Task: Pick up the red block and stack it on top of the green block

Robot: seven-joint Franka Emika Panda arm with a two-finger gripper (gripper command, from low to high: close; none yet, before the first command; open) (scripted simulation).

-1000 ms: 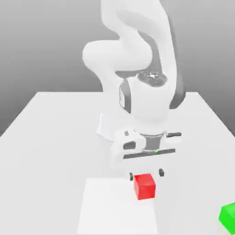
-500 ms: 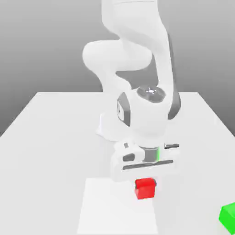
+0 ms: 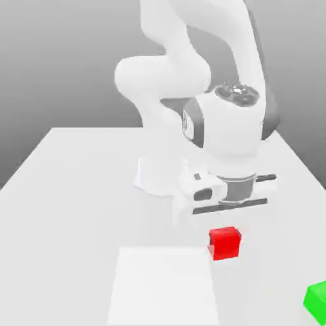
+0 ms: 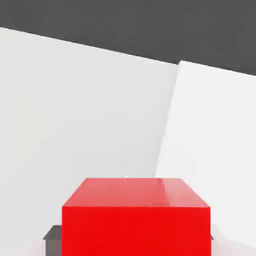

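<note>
the red block [image 3: 225,244] hangs just above the surface [image 3: 76,210], pinched tight in the hand [image 3: 225,237] that points straight down from the white arm [image 3: 191,70]. it sits beside a paler square patch [image 3: 162,283], and the green block [image 3: 316,300] rests well apart toward the exterior view's right.

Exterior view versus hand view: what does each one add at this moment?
Exterior alone: the white robot arm, the small bright green cube near the exterior view's right edge, and the whole white table. Hand alone: a close look at the cube's glossy top and a dark fingertip beside it. Both: the small bright red cube gripped, and a lighter square patch.
</note>
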